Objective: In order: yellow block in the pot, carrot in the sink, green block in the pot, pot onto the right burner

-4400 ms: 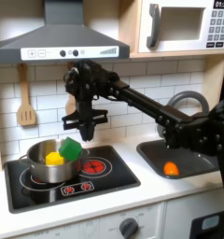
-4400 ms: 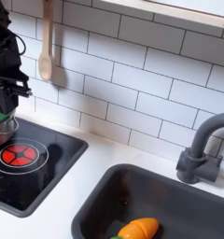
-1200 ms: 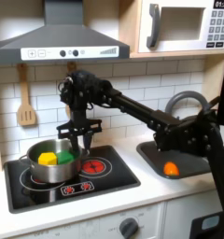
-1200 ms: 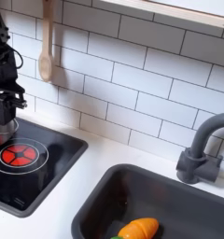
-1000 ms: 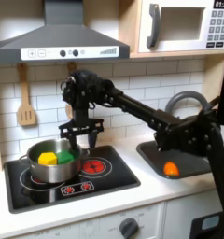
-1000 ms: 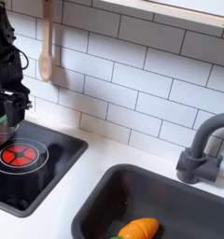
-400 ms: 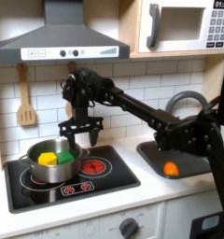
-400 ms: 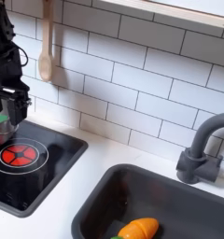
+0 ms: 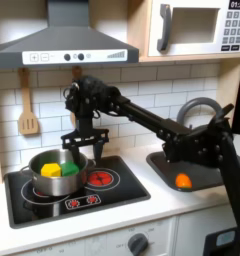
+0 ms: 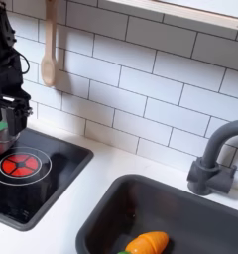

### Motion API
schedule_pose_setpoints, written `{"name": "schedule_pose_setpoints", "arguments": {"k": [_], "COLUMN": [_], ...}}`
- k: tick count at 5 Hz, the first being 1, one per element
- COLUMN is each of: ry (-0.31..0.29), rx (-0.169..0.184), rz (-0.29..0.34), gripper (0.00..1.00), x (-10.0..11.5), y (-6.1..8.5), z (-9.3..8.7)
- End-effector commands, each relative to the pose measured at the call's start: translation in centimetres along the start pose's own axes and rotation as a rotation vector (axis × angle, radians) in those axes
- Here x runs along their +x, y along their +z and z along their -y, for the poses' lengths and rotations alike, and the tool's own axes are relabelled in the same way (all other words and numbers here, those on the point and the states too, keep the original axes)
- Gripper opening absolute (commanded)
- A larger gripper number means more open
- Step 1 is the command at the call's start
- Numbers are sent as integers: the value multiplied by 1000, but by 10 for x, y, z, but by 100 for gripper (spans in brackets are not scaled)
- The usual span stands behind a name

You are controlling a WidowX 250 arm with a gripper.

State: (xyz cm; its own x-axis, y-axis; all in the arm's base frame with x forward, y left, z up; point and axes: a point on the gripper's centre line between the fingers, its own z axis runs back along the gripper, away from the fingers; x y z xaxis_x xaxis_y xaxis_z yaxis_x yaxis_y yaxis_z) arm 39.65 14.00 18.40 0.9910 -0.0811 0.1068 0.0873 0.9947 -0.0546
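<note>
- The small dark green toy cube (image 9: 71,169) lies in plain sight inside the shiny round steel pot in the first exterior view.
- The black gripper (image 10: 14,106) is cut by the second exterior view's left edge; its jaws' state is unclear.

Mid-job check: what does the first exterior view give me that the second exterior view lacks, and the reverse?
First exterior view: the pot on the left burner, holding the yellow block and green block, plus the range hood and microwave.

Second exterior view: the carrot's green end.

Both exterior views: the gripper, carrot in the sink, faucet, wooden spoon.
</note>
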Motion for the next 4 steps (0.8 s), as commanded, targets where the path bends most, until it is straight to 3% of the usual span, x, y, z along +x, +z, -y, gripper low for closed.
{"name": "schedule_pose_setpoints", "arguments": {"k": [1,2,3,4], "ry": [12,21,28,22], "rx": [6,9,7,7], "rz": [-11,-11,-10,-5], "gripper": [73,52,0,0], "x": [8,10,9,11], "y": [-7,-9,-10,-8], "z": [-3,-6,-6,-3]}}
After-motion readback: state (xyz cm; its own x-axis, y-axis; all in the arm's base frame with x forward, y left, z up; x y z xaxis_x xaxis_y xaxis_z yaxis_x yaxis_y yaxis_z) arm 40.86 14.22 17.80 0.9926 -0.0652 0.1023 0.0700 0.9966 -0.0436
